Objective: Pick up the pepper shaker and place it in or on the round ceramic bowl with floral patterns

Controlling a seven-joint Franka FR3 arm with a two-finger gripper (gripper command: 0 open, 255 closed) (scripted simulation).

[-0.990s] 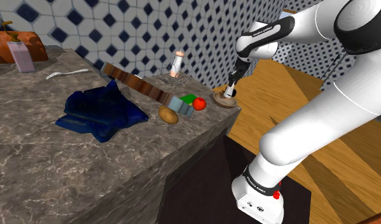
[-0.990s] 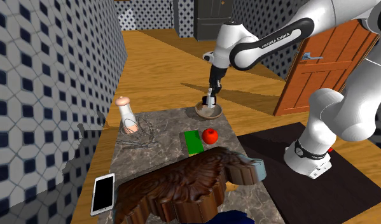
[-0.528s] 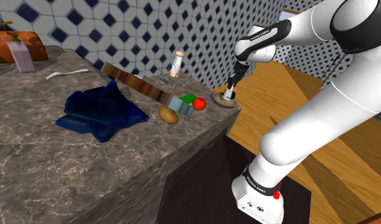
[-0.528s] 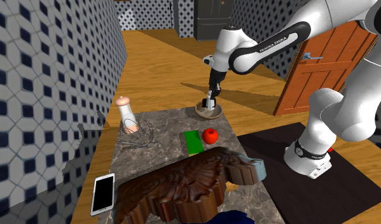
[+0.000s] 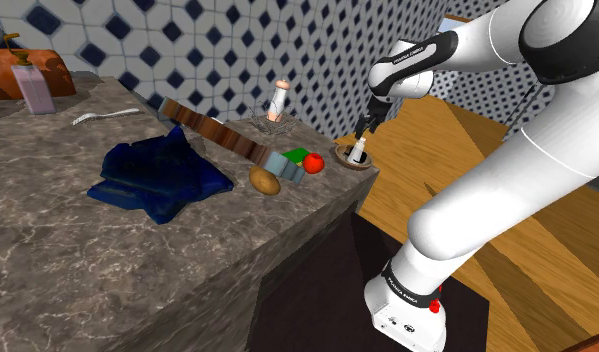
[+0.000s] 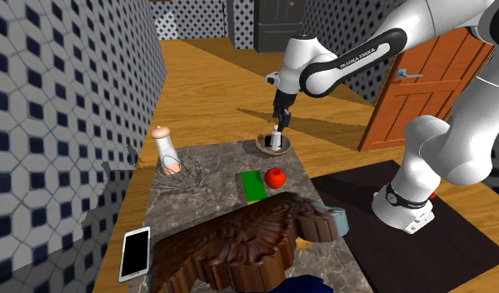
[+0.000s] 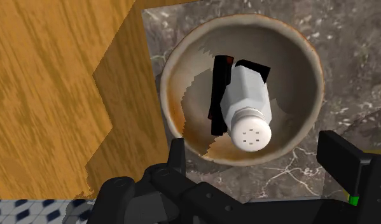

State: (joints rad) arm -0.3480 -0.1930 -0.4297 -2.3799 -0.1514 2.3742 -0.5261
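Observation:
The pepper shaker [image 7: 246, 105], pale grey with a white perforated cap, stands in the round brownish bowl [image 7: 310, 63] at the counter's corner. My gripper [image 7: 257, 156] hovers just above it, open, its two black fingers [image 7: 177, 156] set wide apart on either side and touching nothing. From the shoulder view the shaker [image 5: 358, 152] rises out of the bowl [image 5: 349, 162] with the gripper [image 5: 364, 131] directly over it. The second exterior view gives the same arrangement: shaker [image 6: 276, 138], bowl [image 6: 268, 148], gripper [image 6: 278, 118].
The bowl sits right at the counter's edge [image 5: 372, 175], with wooden floor below. Nearby lie a red tomato [image 5: 313, 163], a green block [image 5: 295, 153], a potato [image 5: 264, 181] and a blue cloth [image 5: 162, 170]. A pinkish bottle [image 5: 278, 100] stands on a wire rack.
The fingers have come apart and let go of the shaker, which now stands in the bowl. The gripper lowered toward the bowl and has lifted slightly off the shaker.

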